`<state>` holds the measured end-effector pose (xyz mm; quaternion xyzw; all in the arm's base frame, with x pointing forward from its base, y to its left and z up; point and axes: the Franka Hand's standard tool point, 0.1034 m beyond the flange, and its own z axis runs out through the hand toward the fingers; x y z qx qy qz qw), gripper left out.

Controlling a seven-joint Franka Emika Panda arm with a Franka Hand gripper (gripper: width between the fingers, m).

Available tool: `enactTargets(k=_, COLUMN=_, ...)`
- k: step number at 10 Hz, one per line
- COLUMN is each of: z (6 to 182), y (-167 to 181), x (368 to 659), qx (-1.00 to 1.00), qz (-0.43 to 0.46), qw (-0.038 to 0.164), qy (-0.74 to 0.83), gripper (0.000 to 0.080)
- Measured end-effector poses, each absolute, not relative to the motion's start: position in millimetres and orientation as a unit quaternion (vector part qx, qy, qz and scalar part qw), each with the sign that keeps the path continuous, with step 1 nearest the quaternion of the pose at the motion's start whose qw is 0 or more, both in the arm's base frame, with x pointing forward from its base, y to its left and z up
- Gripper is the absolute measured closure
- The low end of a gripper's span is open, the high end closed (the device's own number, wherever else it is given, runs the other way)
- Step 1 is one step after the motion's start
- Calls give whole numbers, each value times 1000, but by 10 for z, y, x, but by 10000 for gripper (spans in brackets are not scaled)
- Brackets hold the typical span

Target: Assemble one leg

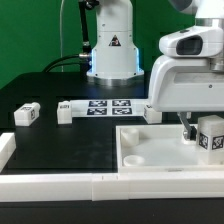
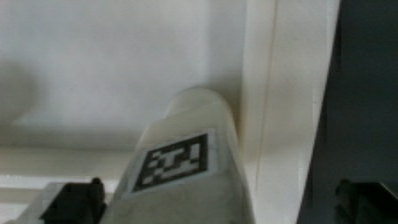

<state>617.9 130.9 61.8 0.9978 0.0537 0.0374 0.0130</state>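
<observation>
My gripper (image 1: 205, 128) is at the exterior view's right and is open around a leg (image 1: 211, 138), a small white block with a black-and-white tag. The leg stands upright on the right part of the large white tray-like top (image 1: 140, 160). In the wrist view the leg (image 2: 178, 160) stands between my dark fingers (image 2: 71, 202), pointing at the top's white floor (image 2: 107, 70) next to its raised wall (image 2: 267, 80). My gripper (image 2: 214, 208) sits right above it. Two more legs (image 1: 27, 114) (image 1: 64, 110) lie on the black table at the left.
The marker board (image 1: 108, 105) lies flat on the table behind the top. Another white part (image 1: 152, 112) sits by the top's far edge. The robot's base (image 1: 112, 50) stands at the back. A white border (image 1: 60, 185) runs along the table's near edge.
</observation>
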Motion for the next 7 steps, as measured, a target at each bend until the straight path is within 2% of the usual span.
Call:
enactTargets(k=1, z=626, y=1268, x=6188, qx=989, qz=33, qw=22, qy=141, gripper=150)
enactTargets(k=4, z=624, y=1235, x=6194, qx=988, qz=33, qw=23, qy=151, gripper=178)
enactTargets(k=6, z=624, y=1234, x=6194, qx=989, qz=33, qw=22, qy=139, gripper=512)
enactTargets(k=7, z=624, y=1233, x=6194, qx=991, qz=33, qw=22, qy=126, gripper=512)
